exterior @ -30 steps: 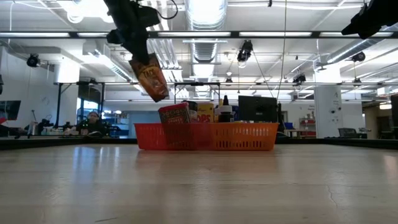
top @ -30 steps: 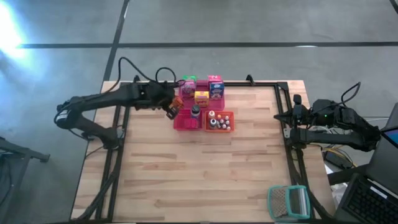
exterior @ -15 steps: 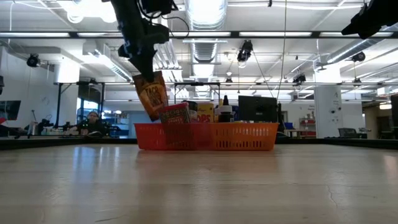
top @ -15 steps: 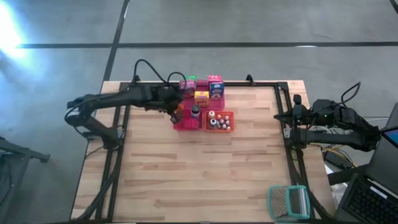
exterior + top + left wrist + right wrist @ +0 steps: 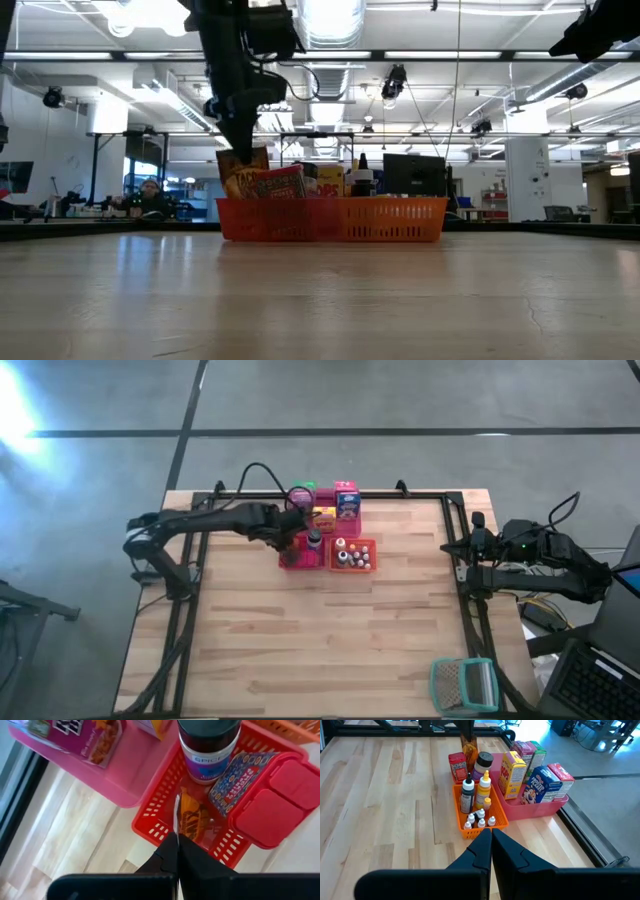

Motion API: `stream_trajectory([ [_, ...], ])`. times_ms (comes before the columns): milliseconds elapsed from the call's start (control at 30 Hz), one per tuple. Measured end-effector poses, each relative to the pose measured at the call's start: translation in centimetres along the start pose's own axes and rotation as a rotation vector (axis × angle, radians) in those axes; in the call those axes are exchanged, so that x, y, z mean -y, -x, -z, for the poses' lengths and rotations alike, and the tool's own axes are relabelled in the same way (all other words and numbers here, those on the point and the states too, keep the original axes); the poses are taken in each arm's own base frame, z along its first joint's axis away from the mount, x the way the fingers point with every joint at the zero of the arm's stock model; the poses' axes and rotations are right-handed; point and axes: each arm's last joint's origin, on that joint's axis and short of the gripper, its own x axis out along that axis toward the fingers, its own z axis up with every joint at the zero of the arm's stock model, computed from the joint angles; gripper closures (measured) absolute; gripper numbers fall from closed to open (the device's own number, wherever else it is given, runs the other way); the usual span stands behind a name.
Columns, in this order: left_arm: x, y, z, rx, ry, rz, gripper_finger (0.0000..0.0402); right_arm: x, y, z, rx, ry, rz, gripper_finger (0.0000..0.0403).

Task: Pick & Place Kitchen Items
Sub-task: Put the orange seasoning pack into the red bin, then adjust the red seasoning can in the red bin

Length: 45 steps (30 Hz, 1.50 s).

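Tabletop, twelve o'clock: my left gripper [image 5: 177, 851] pinches orange packet [image 5: 192, 817] inside red tray [image 5: 150, 822]; right gripper [image 5: 489, 842] shut, idle; overhead hides packet.

1. Spice jar [image 5: 207, 747], standing in the red basket [image 5: 155, 815]: its blue-and-white label is showing "SPIC", the rest turning out of sight.
2. Orange packet [image 5: 192, 817], pinched by the left gripper [image 5: 177, 851]: dark lettering is showing on its face, not legible.
3. Small red-and-blue carton [image 5: 235, 782], standing beside the jar: patterned print is showing, words not legible.
4. Pink carton [image 5: 82, 737], standing in the pink tray [image 5: 127, 775]: part of a black-and-white logo is showing, unreadable.
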Motion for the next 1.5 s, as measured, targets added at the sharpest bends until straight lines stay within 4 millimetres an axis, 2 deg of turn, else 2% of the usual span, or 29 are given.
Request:
stream_trajectory([
  [267,0.6,-2.0,-0.5,-0.023,-0.040,0.009,0.0392,0.0,0.0,0.0,0.000,0.000,0.000,0.0394],
  [400,0.8,-2.5,-0.7,-0.020,-0.058,0.010,0.0357,0.0,0.0,0.0,0.000,0.000,0.000,0.0394],
  [533,0.7,-2.2,-0.8,-0.004,-0.061,0.013,0.0310,0.0,0.0,0.0,-0.001,0.000,0.000,0.0394],
  [700,0.3,-0.6,-0.7,0.040,-0.050,0.021,0.0260,0.0,0.0,0.0,0.000,0.000,0.000,0.0394],
  [833,-0.1,0.7,-0.5,0.077,-0.039,0.028,0.0241,0.0,0.0,0.0,0.000,0.000,0.000,0.0394],
  [1067,-0.8,3.3,0.0,0.144,0.021,0.043,0.0237,0.0,0.0,0.0,0.000,0.000,0.000,0.0394],
  [1500,-2.9,9.8,2.3,0.332,0.182,0.103,0.0236,0.0,0.0,0.0,0.000,0.000,0.000,0.0394],
])
